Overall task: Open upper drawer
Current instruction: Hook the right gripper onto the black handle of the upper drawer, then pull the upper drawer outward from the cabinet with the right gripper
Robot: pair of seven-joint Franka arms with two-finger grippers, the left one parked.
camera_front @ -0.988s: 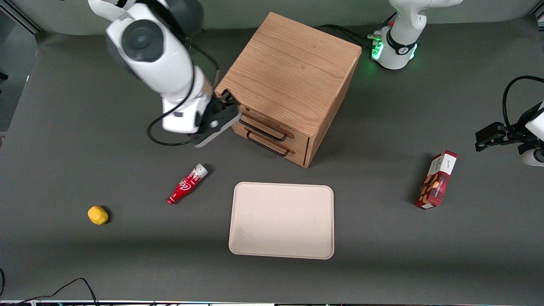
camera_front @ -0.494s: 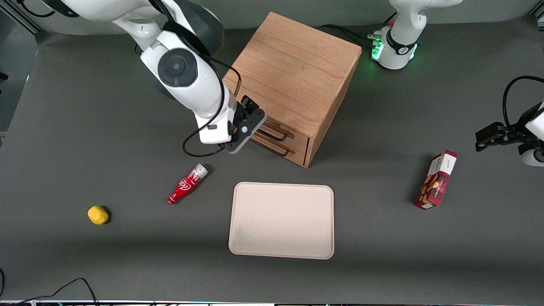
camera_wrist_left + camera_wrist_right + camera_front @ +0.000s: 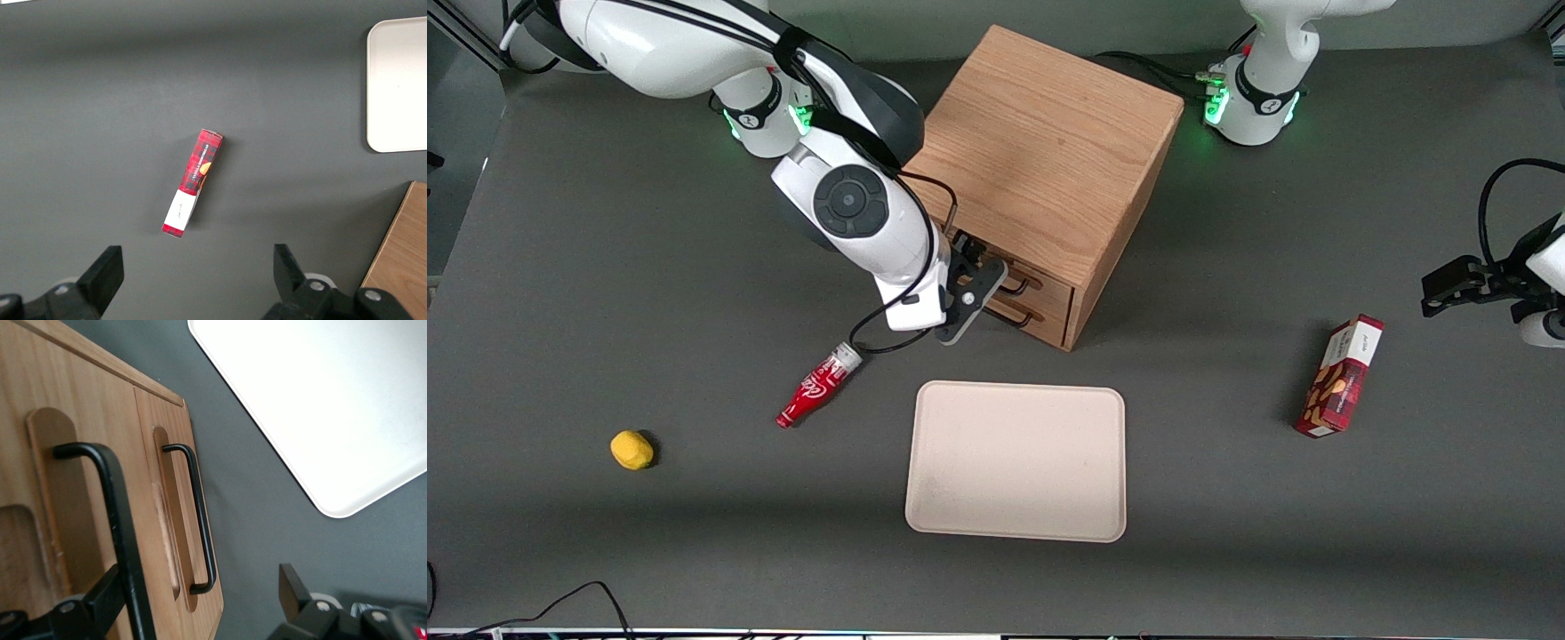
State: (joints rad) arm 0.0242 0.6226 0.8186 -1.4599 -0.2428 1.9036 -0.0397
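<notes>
**Gripper at the upper drawer's handle, drawer shut**

The oak cabinet (image 3: pixel 1040 169) stands on the dark table (image 3: pixel 605 267), turned at an angle, and serves as the landmark here. Its upper drawer (image 3: pixel 1040 283) sits just under the cabinet's top board, closed flush with the front, with the lower drawer (image 3: pixel 1045 311) right below it. Each has a thin black wire handle set over a shallow recess.

The gripper (image 3: pixel 983 267) is directly in front of the cabinet, at the level of the upper drawer, on the part of the front toward the working arm's end of the table. In the right wrist view the upper drawer's handle (image 3: pixel 120 520) runs between the two spread fingers (image 3: pixel 293 590), which are apart and not pressed on the bar. The lower drawer's handle (image 3: pixel 200 520) shows beside it, untouched, against its wood panel.

A pale tray (image 3: pixel 1016 460) lies flat in front of the cabinet, nearer the front camera. A small red bottle (image 3: pixel 818 384) lies on its side near the cabinet's front, toward the working arm's end, and a yellow ball (image 3: pixel 631 449) rests farther out the same way. A red carton (image 3: pixel 1341 375) lies well apart from the cabinet, toward the parked arm's end of the table.
</notes>
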